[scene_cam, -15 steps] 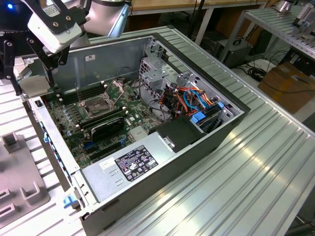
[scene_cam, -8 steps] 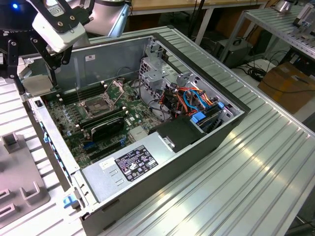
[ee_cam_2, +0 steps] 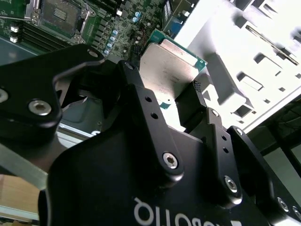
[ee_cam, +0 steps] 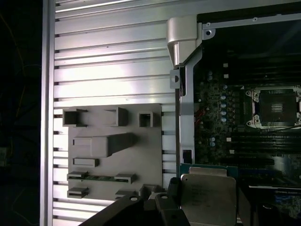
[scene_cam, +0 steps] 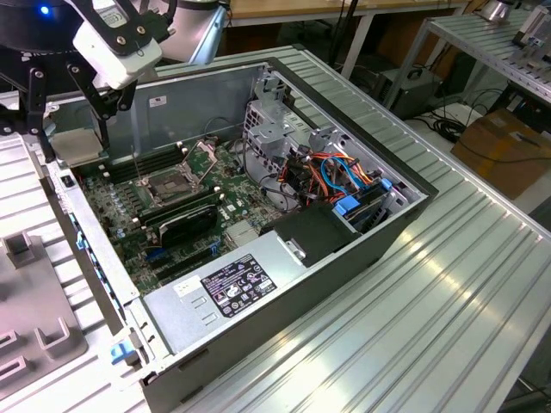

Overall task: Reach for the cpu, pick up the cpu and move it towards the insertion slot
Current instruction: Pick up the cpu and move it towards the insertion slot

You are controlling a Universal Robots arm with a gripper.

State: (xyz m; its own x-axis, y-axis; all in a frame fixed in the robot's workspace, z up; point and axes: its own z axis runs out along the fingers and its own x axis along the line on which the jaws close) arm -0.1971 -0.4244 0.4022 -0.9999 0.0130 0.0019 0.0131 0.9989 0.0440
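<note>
over the case's far-left edge in the exterior view, i see my jaws [ee_cam_2: 181, 101] clenched on the cpu [ee_cam_2: 169, 66], short of the insertion slot [scene_cam: 172, 182], so i judge a thin edge-grip could let it slip onto the motherboard [scene_cam: 185, 232].

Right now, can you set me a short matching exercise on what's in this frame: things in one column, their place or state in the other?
Things:
1. cpu
2. insertion slot
3. hand
4. grey fixture plate

Places or states:
A. open, on the motherboard inside the case
B. held in the air at the case's edge
C. lying on the ribbed table outside the case
D. shut on the chip

Pairs: 1-B, 2-A, 3-D, 4-C
</note>
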